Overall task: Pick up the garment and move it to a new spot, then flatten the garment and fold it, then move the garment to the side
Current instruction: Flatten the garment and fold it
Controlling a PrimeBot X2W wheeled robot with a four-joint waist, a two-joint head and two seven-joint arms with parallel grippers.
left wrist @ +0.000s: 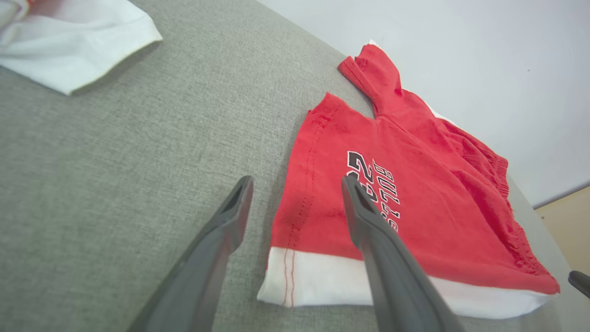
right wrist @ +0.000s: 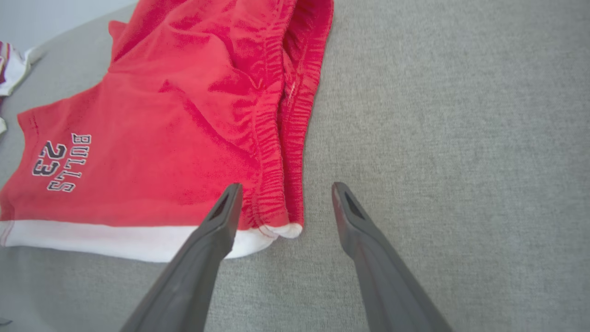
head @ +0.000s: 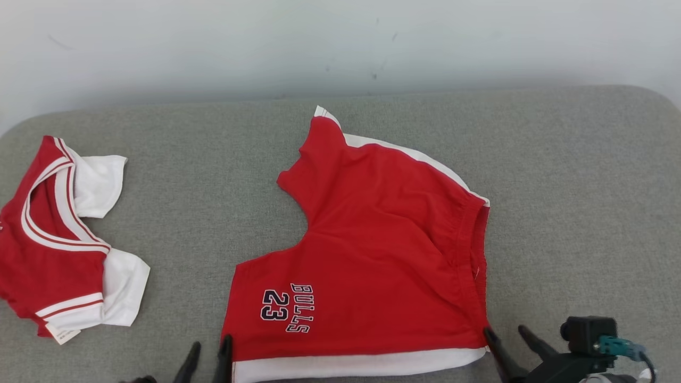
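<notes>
Upholstery, a grey woven cushioned surface (head: pixel 558 186), is taking up most of what I am looking down on, and it is lying bare around my work. On its middle the red cotton shorts with white side stripes and a dark "BULLS 23" print (head: pixel 383 239) are lying spread out, waistband towards my right, one leg pointing away from me and the other reaching to the near edge. I am judging the moving and most of the flattening as done. The cloth is bunching a little by the elastic waistband, and no fold is showing yet, so the folding and the shift to the side are waiting.

Well apart on my left, a red and white jersey top with striped trim (head: pixel 53 250) is sitting crumpled. It is crowding that side, should I be pushing the shorts there.

My left gripper (head: pixel 210 343) is hovering released at the near leg-hem corner, fingers spread and grasping nothing. My right gripper (head: pixel 505 331) is likewise standing released beside the near waistband corner.
</notes>
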